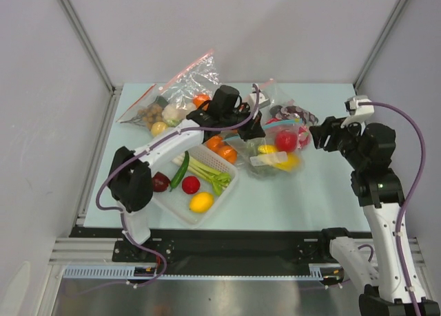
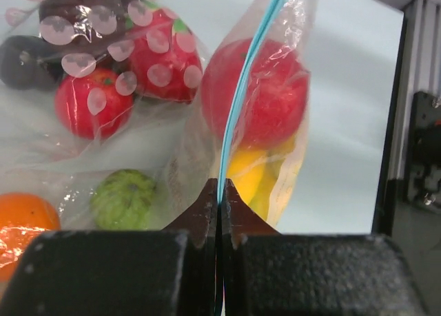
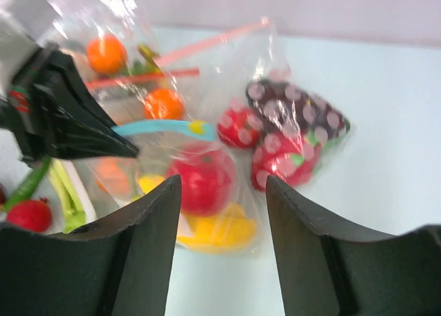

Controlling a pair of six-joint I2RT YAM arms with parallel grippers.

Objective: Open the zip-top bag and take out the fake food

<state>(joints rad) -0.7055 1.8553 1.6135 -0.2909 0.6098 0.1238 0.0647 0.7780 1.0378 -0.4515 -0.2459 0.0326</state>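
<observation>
The zip-top bag (image 1: 274, 156) lies mid-table, its light blue zip strip (image 2: 238, 102) running up from my left gripper (image 2: 219, 191), which is shut on the strip's edge. Inside it show a red round fruit (image 2: 269, 96) and yellow pieces (image 2: 249, 170). In the right wrist view the bag (image 3: 200, 192) sits just beyond my right gripper (image 3: 222, 186), which is open and holds nothing; the red fruit (image 3: 201, 178) and a yellow banana (image 3: 217, 232) show between its fingers. From above, the right gripper (image 1: 316, 135) hovers right of the bag, and the left gripper (image 1: 255, 131) is at its left edge.
A polka-dot bag (image 1: 293, 116) of red and dark fruit lies behind the zip-top bag. Clear bags with red strips (image 1: 176, 96) hold oranges and other produce at the back left. A white basket (image 1: 224, 185) with vegetables and fruit sits under the left arm. A green fruit (image 2: 124, 197) lies left of the left jaws.
</observation>
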